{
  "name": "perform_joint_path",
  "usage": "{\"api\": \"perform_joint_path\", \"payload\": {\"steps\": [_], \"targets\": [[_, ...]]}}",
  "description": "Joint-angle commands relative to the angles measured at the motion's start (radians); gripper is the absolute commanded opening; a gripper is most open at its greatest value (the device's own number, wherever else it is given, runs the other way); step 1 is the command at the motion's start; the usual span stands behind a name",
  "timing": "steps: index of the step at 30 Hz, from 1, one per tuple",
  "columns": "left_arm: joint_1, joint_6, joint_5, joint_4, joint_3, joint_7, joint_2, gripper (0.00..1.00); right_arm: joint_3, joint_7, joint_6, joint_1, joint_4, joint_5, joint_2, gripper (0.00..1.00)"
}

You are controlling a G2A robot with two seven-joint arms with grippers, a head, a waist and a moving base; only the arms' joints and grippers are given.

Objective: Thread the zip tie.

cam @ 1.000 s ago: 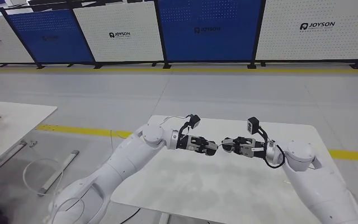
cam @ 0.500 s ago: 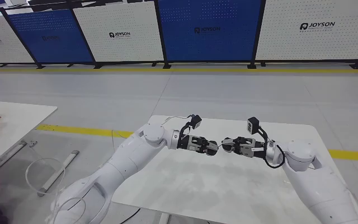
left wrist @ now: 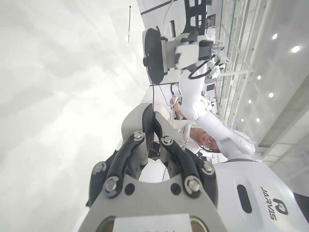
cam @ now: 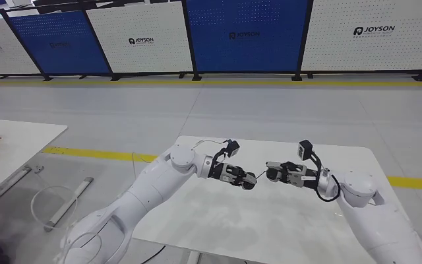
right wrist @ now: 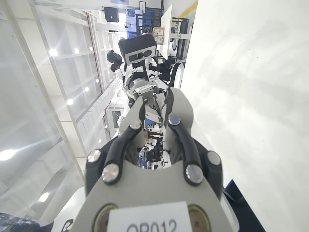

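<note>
The zip tie (cam: pixel 260 175) is a thin black strand stretched between the two grippers above the middle of the white table (cam: pixel 217 218). My left gripper (cam: pixel 250 180) is shut on one end of it. In the left wrist view the zip tie (left wrist: pixel 153 95) runs straight out from my left gripper (left wrist: pixel 152 111) to the lower edge of the right gripper (left wrist: pixel 153 56). My right gripper (cam: pixel 269 169) faces the left one a short way off. In the right wrist view my right gripper (right wrist: pixel 157 100) is open by a narrow gap, with the zip tie (right wrist: pixel 158 109) running through it.
A second thin black strip (left wrist: pixel 129 25) lies flat on the table beyond the grippers. The table's far edge (cam: pixel 277 140) borders open grey floor with a yellow line. Another white table (cam: pixel 26 142) stands at the left.
The two grippers, nearly touching a second ago, have drawn apart. The right one shifted right and the left one dropped slightly nearer the table, leaving the tie stretched between them.
</note>
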Motion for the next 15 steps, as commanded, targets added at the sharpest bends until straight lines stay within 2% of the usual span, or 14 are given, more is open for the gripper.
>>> {"api": "perform_joint_path", "payload": {"steps": [1,5,8,15], "targets": [[-0.006,0.018,0.014,0.005,0.005,-0.03,0.001,0.0,0.029,0.008,-0.007,-0.021,-0.012,-0.003,0.01,1.0],[-0.027,0.061,0.05,0.018,0.033,-0.121,-0.003,0.0,0.093,0.012,-0.017,-0.072,-0.056,-0.001,0.03,1.0],[-0.037,0.068,0.031,0.03,0.045,-0.158,-0.013,0.0,0.114,0.014,-0.021,-0.092,-0.075,0.012,0.035,1.0],[-0.039,0.07,0.026,0.032,0.046,-0.161,-0.014,0.0,0.114,0.014,-0.021,-0.092,-0.075,0.012,0.035,1.0]]}}
